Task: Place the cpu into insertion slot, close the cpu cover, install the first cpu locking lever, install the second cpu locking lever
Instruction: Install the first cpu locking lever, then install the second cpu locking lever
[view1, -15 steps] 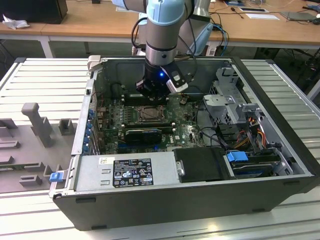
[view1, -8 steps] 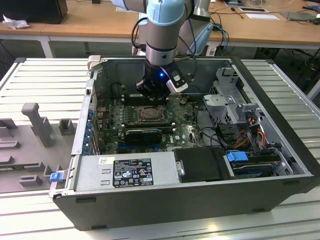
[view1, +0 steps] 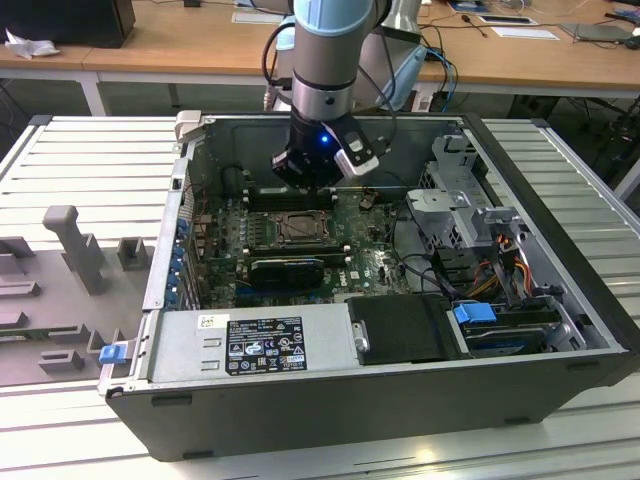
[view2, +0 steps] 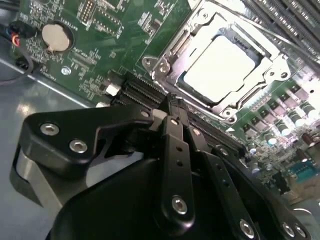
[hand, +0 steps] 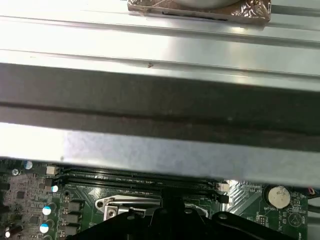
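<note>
Cpu (view2: 220, 65) is sitting in the insertion slot (view1: 298, 229) under the hovering end effector (view1: 308, 180) in the exterior view, and, in the second wrist view, resting under the cpu cover (view2: 175, 45) beside those narrowly closed, empty fingers (view2: 172, 127), which could scrape nearby memory slots (view2: 145, 90) if descending off-centre.

Matt pale metal cpu (view2: 219, 64); shiny metal cpu cover (view2: 172, 47); seemingly matt black gripper (view2: 172, 107).

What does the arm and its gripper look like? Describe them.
The arm has pale blue joint caps over a silver-grey tube, with black cables looping beside it. Its wrist carries a small lit blue light and a white-and-black module. The gripper is matte black, built of linked bars fastened with silver screws.
</note>
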